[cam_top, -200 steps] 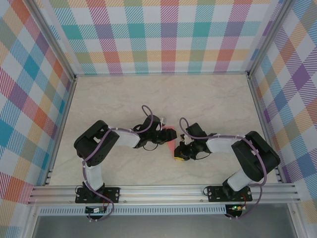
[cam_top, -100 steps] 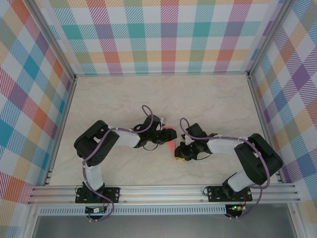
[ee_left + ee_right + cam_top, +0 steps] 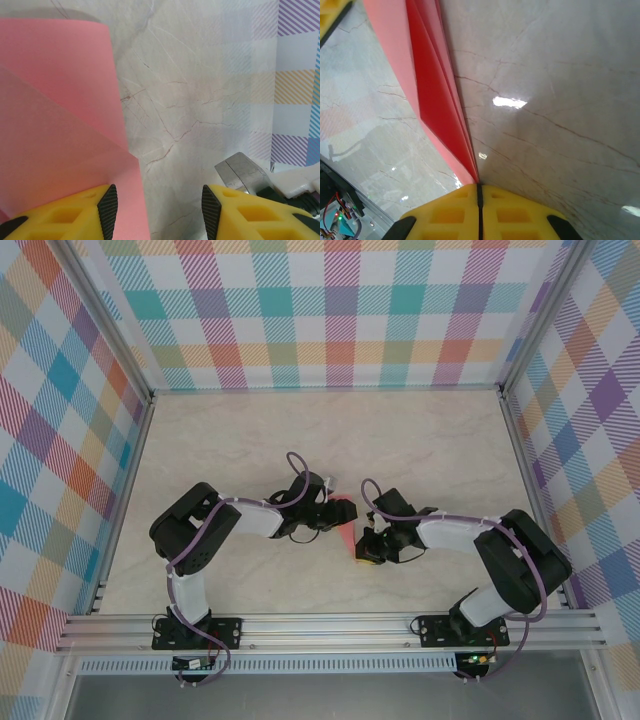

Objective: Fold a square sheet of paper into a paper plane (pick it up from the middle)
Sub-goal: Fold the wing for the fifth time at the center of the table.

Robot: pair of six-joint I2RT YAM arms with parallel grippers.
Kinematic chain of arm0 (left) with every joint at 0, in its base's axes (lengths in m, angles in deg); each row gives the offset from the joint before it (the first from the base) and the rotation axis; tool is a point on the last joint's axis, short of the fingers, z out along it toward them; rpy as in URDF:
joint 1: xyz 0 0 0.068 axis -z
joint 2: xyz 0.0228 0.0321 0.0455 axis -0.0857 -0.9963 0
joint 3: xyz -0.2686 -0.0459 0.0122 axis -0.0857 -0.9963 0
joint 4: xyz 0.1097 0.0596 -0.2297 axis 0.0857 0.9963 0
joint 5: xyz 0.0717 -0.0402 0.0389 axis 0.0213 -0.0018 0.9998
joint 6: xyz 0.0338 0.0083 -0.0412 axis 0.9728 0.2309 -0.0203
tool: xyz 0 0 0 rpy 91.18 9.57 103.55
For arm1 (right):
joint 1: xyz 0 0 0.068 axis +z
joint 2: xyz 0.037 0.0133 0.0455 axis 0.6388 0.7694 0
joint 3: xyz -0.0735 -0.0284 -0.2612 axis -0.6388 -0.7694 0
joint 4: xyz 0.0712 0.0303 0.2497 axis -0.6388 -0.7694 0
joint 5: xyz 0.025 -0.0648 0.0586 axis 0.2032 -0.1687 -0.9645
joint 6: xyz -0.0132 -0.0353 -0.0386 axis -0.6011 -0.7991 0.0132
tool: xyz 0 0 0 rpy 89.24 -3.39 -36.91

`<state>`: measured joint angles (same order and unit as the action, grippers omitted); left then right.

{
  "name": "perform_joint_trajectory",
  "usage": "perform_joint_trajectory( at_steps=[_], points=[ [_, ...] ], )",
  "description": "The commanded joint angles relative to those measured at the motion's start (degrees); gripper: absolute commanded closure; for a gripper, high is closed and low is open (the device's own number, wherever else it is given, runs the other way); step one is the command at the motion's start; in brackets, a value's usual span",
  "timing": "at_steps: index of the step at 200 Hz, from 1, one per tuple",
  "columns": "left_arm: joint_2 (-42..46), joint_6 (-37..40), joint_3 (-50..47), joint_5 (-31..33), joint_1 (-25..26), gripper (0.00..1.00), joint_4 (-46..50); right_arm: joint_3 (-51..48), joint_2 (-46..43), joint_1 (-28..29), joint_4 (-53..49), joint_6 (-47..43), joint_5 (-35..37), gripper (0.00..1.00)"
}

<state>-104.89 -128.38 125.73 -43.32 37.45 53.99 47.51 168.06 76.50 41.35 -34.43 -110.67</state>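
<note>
Between the closed yellow fingers of the right gripper (image 3: 479, 200), the folded pink paper (image 3: 427, 85) is pinched at its narrow end. The two pads meet in a thin seam with the paper's layers coming out of it. From that grip the paper runs away from the wrist as a long strip that widens. Several stacked creases show along one edge, and a darker red fold lies between the lighter layers. The marbled table (image 3: 545, 75) lies bare on both sides of it.

Just beside it, the left gripper (image 3: 159, 205) stands with its jaws partly apart and clasps nothing. The paper (image 3: 55, 100) lies flat ahead of its left finger, one layer overlapping another. The paper's straight edge reaches a little way into the gap, the rest of which is bare table.

From above, the two grippers face each other near the middle of the table (image 3: 300, 440). The paper (image 3: 343, 525) lies between them, the right gripper (image 3: 364, 552) at its near end.
</note>
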Motion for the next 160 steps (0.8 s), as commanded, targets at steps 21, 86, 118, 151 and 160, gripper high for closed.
perform_joint_trajectory(
  at_steps=[21, 86, 118, 151, 160],
  points=[
    [-2.4, 1.2, 0.3, 0.9, 0.6, 0.5, 3.7, -0.9, -1.0, 0.6, -7.0, 0.1, 4.4, 0.91],
    [-2.6, 1.5, 0.4, 1.2, 0.6, 0.5, 4.6, -3.0, -13.5, 0.5, 1.3, 4.1, 4.4, 0.83],
    [-2.6, 1.5, 0.6, 1.2, 0.6, 0.5, 5.0, -3.1, -9.5, 0.6, 13.5, 7.6, -2.3, 0.86],
    [-2.8, 1.5, 0.9, 1.2, 0.6, 0.5, 5.4, -2.1, -4.9, 0.7, 18.2, 9.0, -4.0, 0.87],
    [-2.7, 1.5, 0.8, 1.2, 0.6, 0.5, 5.5, -1.9, -4.0, 0.8, 18.5, 9.1, -4.1, 0.87]
  ],
)
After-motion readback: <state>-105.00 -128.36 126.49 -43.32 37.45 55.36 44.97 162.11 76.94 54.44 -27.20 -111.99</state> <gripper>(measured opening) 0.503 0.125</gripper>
